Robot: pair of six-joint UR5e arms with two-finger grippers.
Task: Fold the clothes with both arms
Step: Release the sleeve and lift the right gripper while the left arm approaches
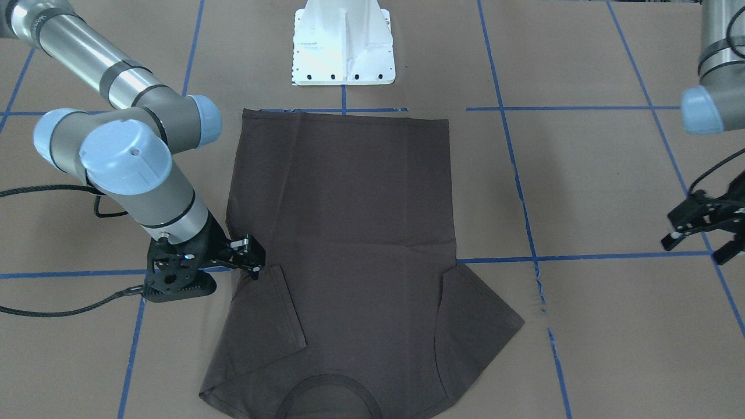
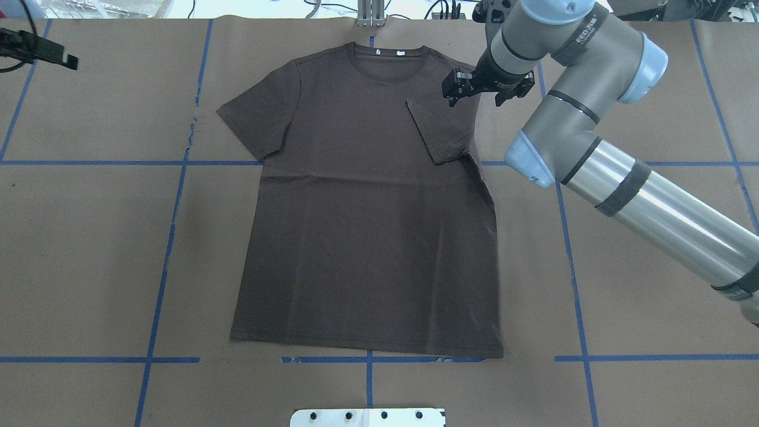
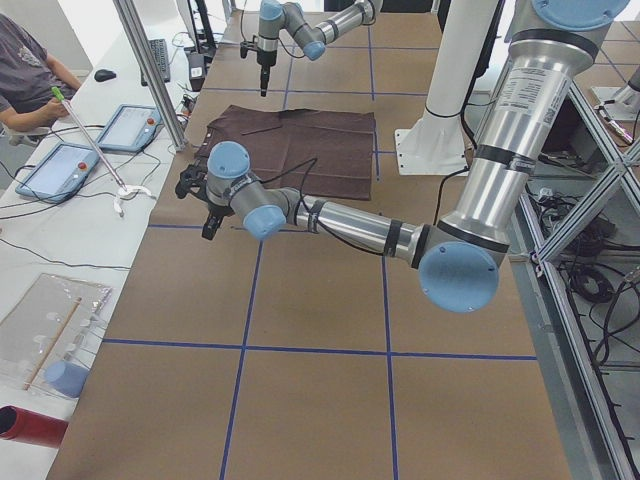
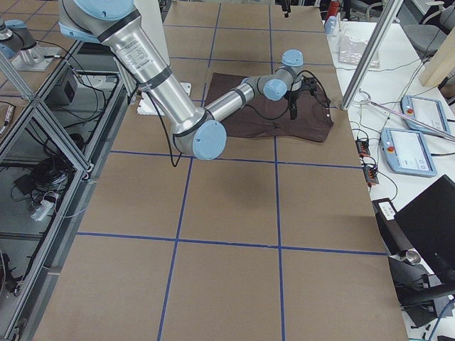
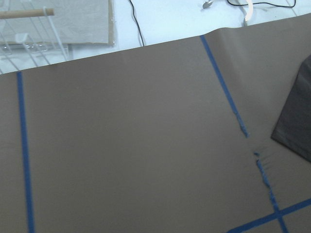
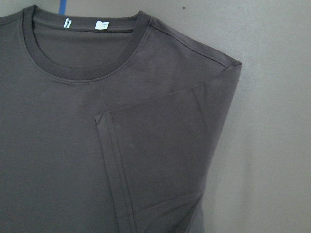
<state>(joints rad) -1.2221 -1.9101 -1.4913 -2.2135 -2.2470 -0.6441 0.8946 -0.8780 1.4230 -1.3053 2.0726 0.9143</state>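
T-shirt (image 2: 367,237): soft, light, limp; lay flat on table (image 2: 89,237), one sleeve folded in. Suggested hold: outspread sleeve's hem. Right gripper (image 2: 477,93) above the folded sleeve, left gripper (image 1: 698,233) well aside; both agape, empty.

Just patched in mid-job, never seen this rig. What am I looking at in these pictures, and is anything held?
Two robot arms, right and left, work at a paper-covered table with blue tape lines. One camera looks down from behind the robot, one faces it, two watch from the table ends, one rides each wrist. A dark T-shirt lies flat. Its sleeve on the robot's right is folded inward; the other sleeve is spread. The right gripper hovers by that folded shoulder, seemingly open, holding nothing. The left gripper hangs open off to the side, empty.
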